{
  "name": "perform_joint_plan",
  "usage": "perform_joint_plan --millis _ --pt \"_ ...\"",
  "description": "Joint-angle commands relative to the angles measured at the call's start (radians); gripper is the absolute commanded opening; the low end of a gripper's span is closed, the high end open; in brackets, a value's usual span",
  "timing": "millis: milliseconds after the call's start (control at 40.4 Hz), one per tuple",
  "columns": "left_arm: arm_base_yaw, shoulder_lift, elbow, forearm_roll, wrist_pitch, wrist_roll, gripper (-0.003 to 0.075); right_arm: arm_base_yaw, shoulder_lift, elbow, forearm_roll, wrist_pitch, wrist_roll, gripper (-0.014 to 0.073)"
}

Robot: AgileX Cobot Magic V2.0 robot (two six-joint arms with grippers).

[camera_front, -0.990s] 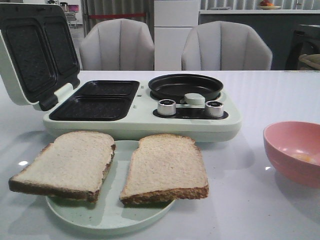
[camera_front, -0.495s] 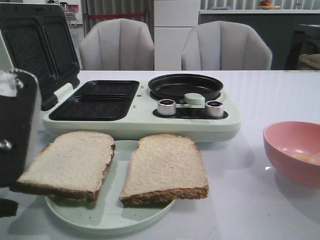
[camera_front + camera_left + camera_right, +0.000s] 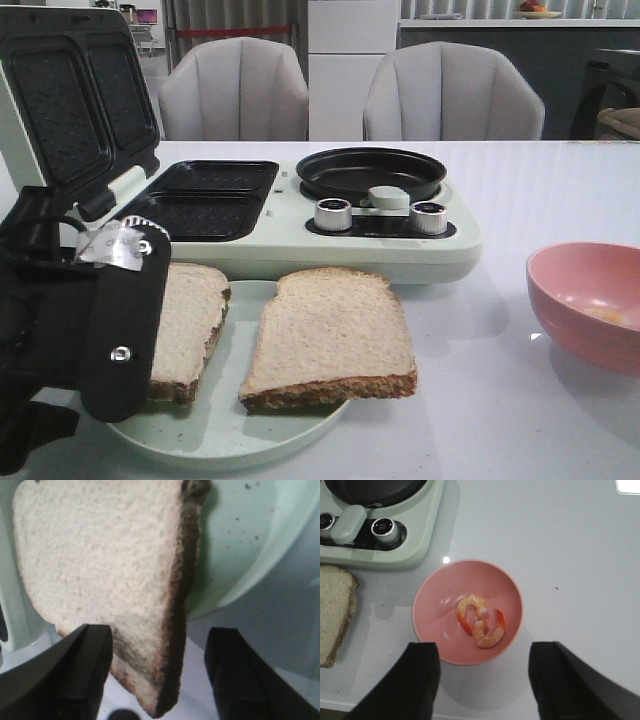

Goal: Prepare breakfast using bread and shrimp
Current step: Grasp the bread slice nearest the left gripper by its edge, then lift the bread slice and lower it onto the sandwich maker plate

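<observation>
Two bread slices lie on a pale green plate [image 3: 230, 440]: the left slice [image 3: 190, 315] is partly hidden by my left arm, the right slice [image 3: 330, 335] is in full view. My left gripper [image 3: 157, 672] is open, its jaws on either side of the left slice's near corner [image 3: 150, 680], not closed on it. Two curled shrimp [image 3: 481, 621] lie in a pink bowl [image 3: 435, 625], also at the right in the front view [image 3: 570, 280]. My right gripper [image 3: 482, 677] is open and empty, above the table just in front of the bowl.
A pale green breakfast maker [image 3: 290, 240] stands behind the plate, lid [image 3: 70, 100] raised, with two black sandwich wells [image 3: 195, 200], a round black pan [image 3: 372, 172] and two knobs [image 3: 333, 214]. Two grey chairs [image 3: 235, 90] stand beyond the table.
My left arm has come in from the left and moved right over the plate, now covering part of the left slice. The bread, bowl and appliance have not moved.
</observation>
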Motion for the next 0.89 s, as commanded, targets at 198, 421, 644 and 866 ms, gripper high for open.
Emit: perform_joint_plan --millis 198,421,644,866 --pt "-0.007 -0.003 -0.031 0.008 0.077 -0.018 0.0227 0.002 0.001 -0.032 -0.003 -0.057 -0.01 0.0507" --pt "-0.007 -0.009 -0.031 -0.04 0.084 -0.018 0.01 0.002 0.001 -0.032 -0.003 -0.057 -0.01 0.0507" --pt "-0.052 -0.117 -0.031 -0.071 0.17 -0.018 0.0099 0.002 0.001 -0.032 -0.003 -0.057 -0.01 0.0507" --pt "-0.121 -0.268 -0.031 0.022 0.259 -0.018 0.0099 0.002 0.001 -0.032 -0.003 -0.057 -0.01 0.0507"
